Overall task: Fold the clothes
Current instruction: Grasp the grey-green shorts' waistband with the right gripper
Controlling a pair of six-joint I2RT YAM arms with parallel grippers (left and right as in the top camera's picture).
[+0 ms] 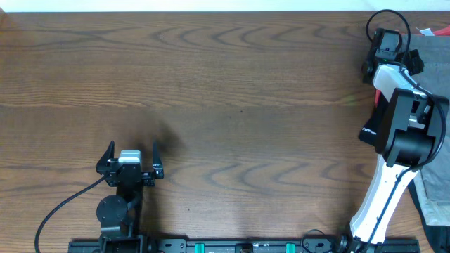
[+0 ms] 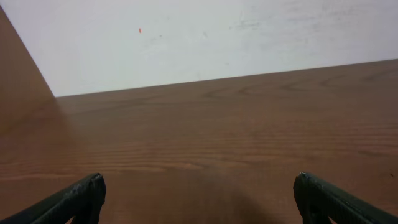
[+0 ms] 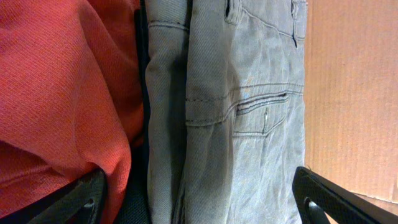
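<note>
Right gripper (image 3: 202, 200) open, jaws spread wide, holding nothing, close above clothes (image 1: 430, 60) at far right edge of overhead frame. Grey-olive shorts (image 3: 249, 112) filled centre of right wrist view, stitched back pocket (image 3: 262, 104) facing up. Red-orange garment (image 3: 62, 93) lay at left of that frame, thin dark strip (image 3: 142, 56) between it and shorts. Brown board (image 3: 354, 93) beside shorts at right. Left gripper (image 1: 131, 150) also open, holding nothing, over wooden table (image 1: 225, 84) at lower left of overhead frame, well apart from clothes. White wall (image 2: 217, 37) behind table edge.
</note>
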